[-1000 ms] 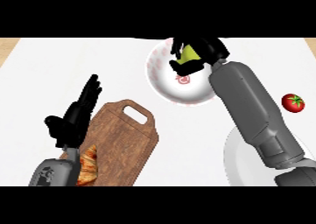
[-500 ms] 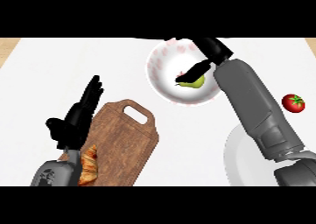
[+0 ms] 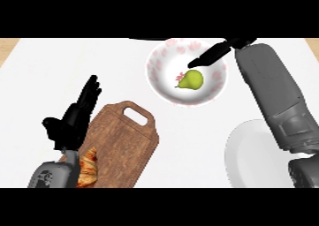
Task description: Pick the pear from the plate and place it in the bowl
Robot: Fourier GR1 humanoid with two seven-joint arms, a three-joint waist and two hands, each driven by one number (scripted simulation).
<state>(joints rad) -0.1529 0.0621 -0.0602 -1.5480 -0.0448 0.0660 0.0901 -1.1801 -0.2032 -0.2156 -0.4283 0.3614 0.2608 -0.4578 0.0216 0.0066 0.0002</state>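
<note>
The right hand (image 3: 217, 52) has let go of the pear (image 3: 192, 80) and drawn back toward the upper right, fingers now straight and close together, so the pear lies free inside the flowered bowl (image 3: 163, 62) and the placing looks done.

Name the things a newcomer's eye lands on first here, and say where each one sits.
The green pear stands out first, lying in the white, pink-flowered bowl at the counter's far middle, with the right hand open just above it. Next comes the brown cutting board at lower left, a croissant at its near end beside the resting, open left hand. A white plate shows at lower right.
</note>
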